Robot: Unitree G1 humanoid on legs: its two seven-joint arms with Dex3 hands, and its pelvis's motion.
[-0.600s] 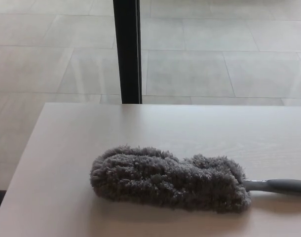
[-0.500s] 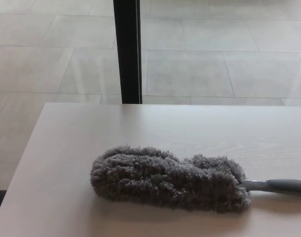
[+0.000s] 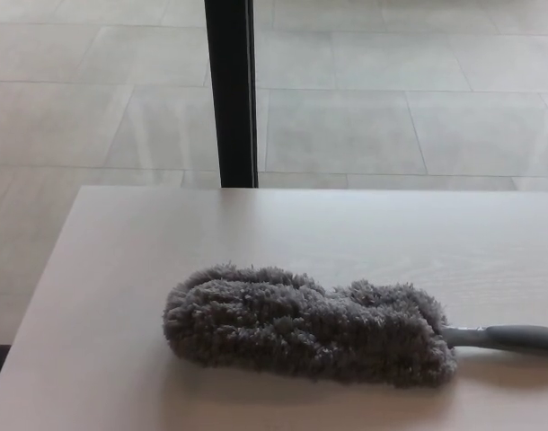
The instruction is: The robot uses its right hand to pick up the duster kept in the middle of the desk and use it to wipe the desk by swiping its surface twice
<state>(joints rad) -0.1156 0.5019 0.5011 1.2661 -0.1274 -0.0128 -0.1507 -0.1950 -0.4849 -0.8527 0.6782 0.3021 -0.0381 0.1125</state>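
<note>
A grey fluffy duster lies flat on the pale desk, its head stretching from left of centre to the right. Its grey handle runs off the picture's right edge. Neither of my hands shows in the head view.
A black vertical post stands behind the desk's far edge, in front of a tiled floor. The desk's left edge slants down toward the bottom left corner.
</note>
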